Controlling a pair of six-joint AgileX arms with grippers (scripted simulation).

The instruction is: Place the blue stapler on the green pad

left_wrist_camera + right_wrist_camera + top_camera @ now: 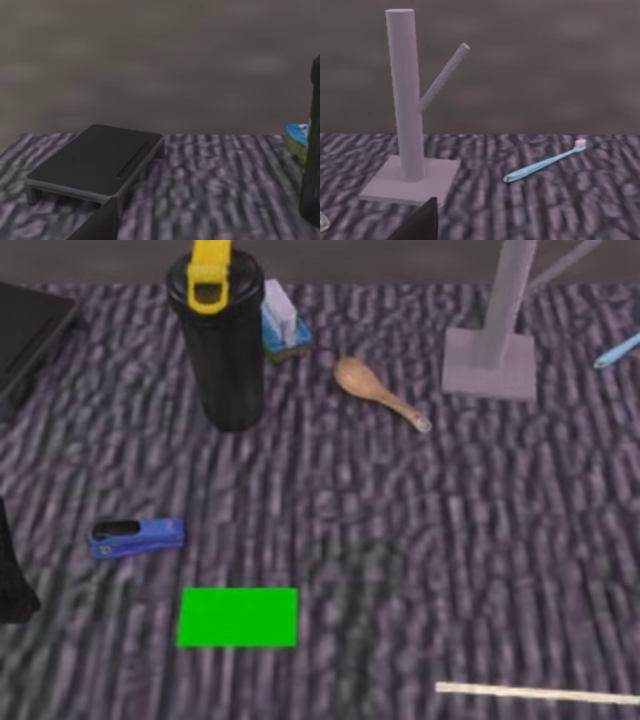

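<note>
The blue stapler lies flat on the counter at the top view's left side, long axis nearly level across the picture, its dark patch at the left end. The green pad sits just beside it, nearer the camera and a little to the right, the two apart and not touching. That makes for a short carry; I judge the task not yet begun, with the stapler untouched and the pad bare.

Farther back stands a tall black bottle with a yellow cap loop, and behind it a blue-and-white block is partly hidden. To the right lie a wooden spoon, a grey stand with a slanted branch, and a light-blue toothbrush cut off at the top view's right edge. A flat dark tray sits at the far left corner.

Neither gripper shows plainly. A dark shape at the left edge of the top view may be part of the left arm, and each wrist view shows only a dark wedge at its lower edge, so I cannot tell whether either gripper is wide or narrow. A pale thin strip at the lower right is hard to identify.
</note>
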